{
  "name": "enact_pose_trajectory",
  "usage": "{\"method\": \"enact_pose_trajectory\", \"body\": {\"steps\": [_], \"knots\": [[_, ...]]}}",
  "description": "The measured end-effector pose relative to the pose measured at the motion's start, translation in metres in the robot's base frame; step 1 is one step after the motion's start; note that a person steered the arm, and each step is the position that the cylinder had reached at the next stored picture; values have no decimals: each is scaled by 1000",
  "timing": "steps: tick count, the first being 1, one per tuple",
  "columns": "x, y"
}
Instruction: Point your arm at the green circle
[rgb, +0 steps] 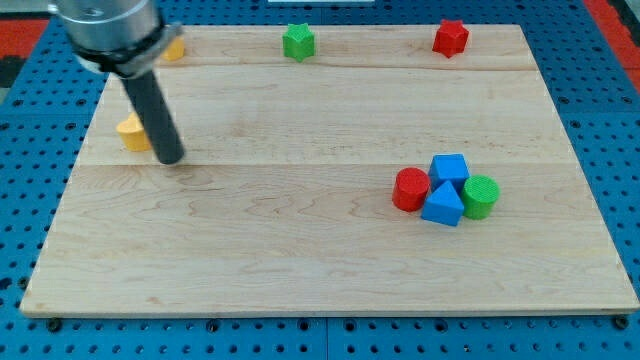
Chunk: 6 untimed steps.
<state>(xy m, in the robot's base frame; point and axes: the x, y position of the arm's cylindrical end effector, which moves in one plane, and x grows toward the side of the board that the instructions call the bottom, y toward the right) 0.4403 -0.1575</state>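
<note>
The green circle block (481, 196) stands at the view's right, at the right end of a tight cluster with a red circle block (409, 189), a blue cube (449, 169) and a blue triangle block (442, 204). My tip (171, 158) rests on the board at the view's left, far from that cluster. It is just right of a yellow block (132, 132), which the rod partly hides.
A green star block (298, 41) and a red star block (450, 37) sit along the board's top edge. Another yellow block (173, 49) peeks out beside the arm at the top left. The wooden board (320, 270) lies on a blue pegboard.
</note>
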Motion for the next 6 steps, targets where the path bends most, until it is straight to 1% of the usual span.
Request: {"method": "enact_pose_trajectory", "body": {"steps": [1, 2, 3, 4, 5, 6], "knots": [[54, 42], [82, 142], [99, 262], [95, 354], [68, 347], [52, 336]]}}
